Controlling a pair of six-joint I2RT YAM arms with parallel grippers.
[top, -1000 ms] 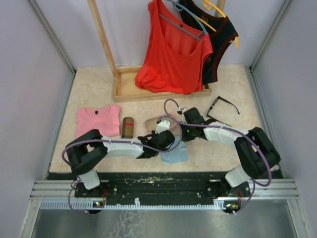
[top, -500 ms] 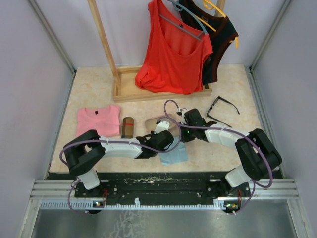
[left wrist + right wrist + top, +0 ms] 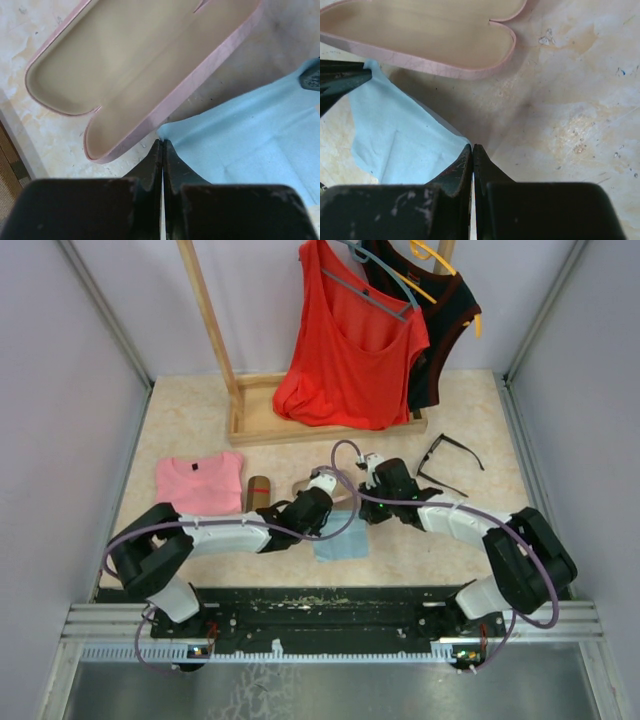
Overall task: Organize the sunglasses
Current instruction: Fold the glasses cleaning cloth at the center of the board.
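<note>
Left jaws and right jaws each pinched shut on a corner of blue cloth point(image 3: 240, 150) beside open pink case point(image 3: 125, 65); black-framed sunglasses point(image 3: 446, 452) lie on worktop point(image 3: 190, 420) well apart, right rear.

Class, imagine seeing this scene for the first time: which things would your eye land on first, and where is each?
A bright red top hangs from the rack at the back. In the middle the left gripper and right gripper meet, each shut on a corner of a light blue cloth beside an open, empty pink case. To the right lie black sunglasses, arms unfolded.
</note>
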